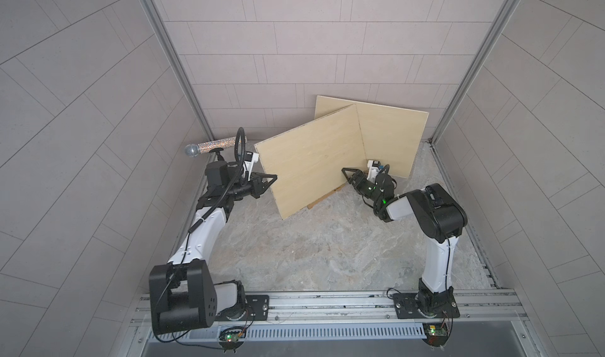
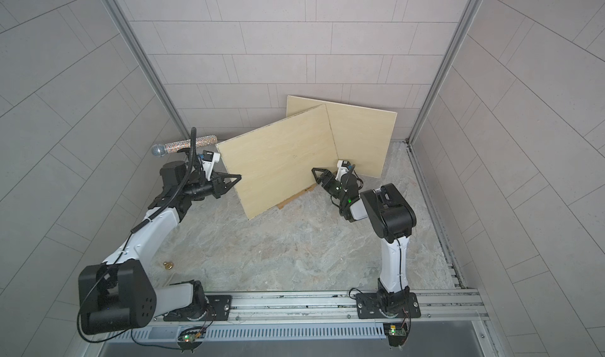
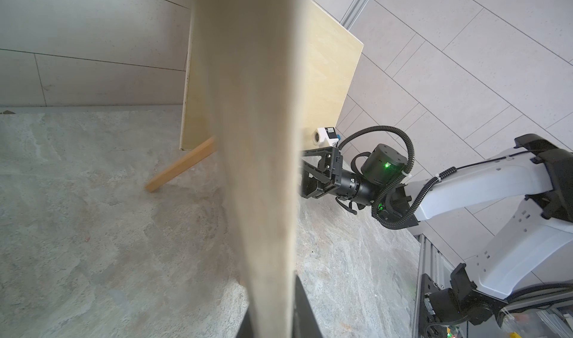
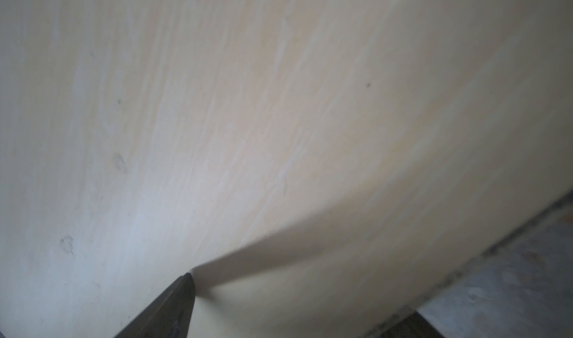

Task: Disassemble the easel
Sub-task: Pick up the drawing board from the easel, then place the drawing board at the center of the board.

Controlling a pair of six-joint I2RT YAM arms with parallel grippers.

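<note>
left jaws: clenched on front board (image 1: 311, 155) edge | right jaws: spread, holding nothing | risk: one-edge pinch may let board pivot, slip, knock rear board (image 1: 389, 136) flat

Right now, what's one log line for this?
left gripper: shut on front board edge | right gripper: open beside it | back board: standing

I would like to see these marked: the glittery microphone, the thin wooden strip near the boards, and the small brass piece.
Glittery microphone (image 1: 217, 144): in a top view, on its sparkling handle.
Thin wooden strip (image 3: 181, 165): left wrist view, at its middle.
Small brass piece (image 2: 168, 266): in a top view, on its top.
</note>
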